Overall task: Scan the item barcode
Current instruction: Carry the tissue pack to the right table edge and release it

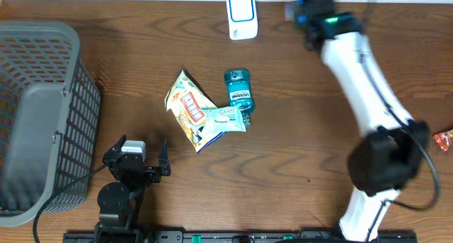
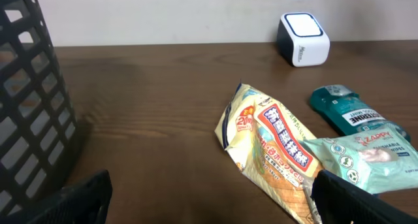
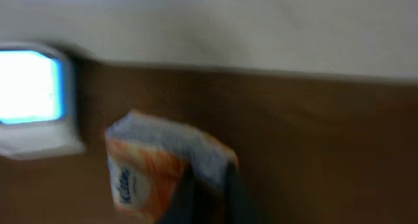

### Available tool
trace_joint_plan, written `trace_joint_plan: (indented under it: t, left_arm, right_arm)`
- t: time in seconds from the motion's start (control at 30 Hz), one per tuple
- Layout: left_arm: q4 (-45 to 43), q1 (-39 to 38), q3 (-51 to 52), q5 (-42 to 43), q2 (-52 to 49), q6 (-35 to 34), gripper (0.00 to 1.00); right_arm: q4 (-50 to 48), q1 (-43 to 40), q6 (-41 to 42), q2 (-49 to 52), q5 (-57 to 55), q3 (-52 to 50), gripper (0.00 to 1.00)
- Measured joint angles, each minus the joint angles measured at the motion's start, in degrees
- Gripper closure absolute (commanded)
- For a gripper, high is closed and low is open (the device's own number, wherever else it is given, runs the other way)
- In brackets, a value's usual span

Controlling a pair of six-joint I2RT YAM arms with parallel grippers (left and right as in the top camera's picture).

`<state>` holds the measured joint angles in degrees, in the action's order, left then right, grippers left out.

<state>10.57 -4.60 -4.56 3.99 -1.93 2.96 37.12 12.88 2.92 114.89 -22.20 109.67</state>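
The white barcode scanner [image 1: 241,15] stands at the table's far edge and glows blue at the left of the blurred right wrist view [image 3: 32,96]. My right gripper [image 1: 297,15] is just right of it, shut on a small orange and white tissue pack [image 3: 150,165], with its dark fingers [image 3: 215,198] under the pack. The left gripper [image 1: 139,148] rests open near the front edge with nothing between its fingers [image 2: 212,208]. Mid-table lie a yellow snack bag [image 1: 187,108], a teal mouthwash bottle [image 1: 238,93] and a pale wipes pack [image 1: 225,120].
A grey mesh basket [image 1: 42,122] fills the left side, close beside the left gripper. A small red wrapper [image 1: 444,139] lies at the right edge. The right arm's white links [image 1: 368,80] stretch across the right half of the table.
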Motion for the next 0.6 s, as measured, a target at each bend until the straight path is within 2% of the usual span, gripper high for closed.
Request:
trace_joint_plan:
  t: [0.13, 0.23, 0.43, 0.6]
  left_arm:
    - [0.0, 0.0, 0.0, 0.0, 0.0, 0.0, 0.02]
    - [0.0, 0.0, 0.0, 0.0, 0.0, 0.0, 0.02]
    - [0.0, 0.0, 0.0, 0.0, 0.0, 0.0, 0.02]
    - [0.0, 0.0, 0.0, 0.0, 0.0, 0.0, 0.02]
  right_arm:
    - [11.7, -12.2, 1.1, -3.9, -7.7, 0.7, 0.99]
    - [15.4, -19.7, 1.3, -3.0, -9.1, 0.6, 0.99]
    - [15.0, -33.7, 2.1, -0.1, -6.8, -3.0, 0.99]
    - [9.5, -41.8, 2.6, 1.4, -1.8, -9.2, 0.99]
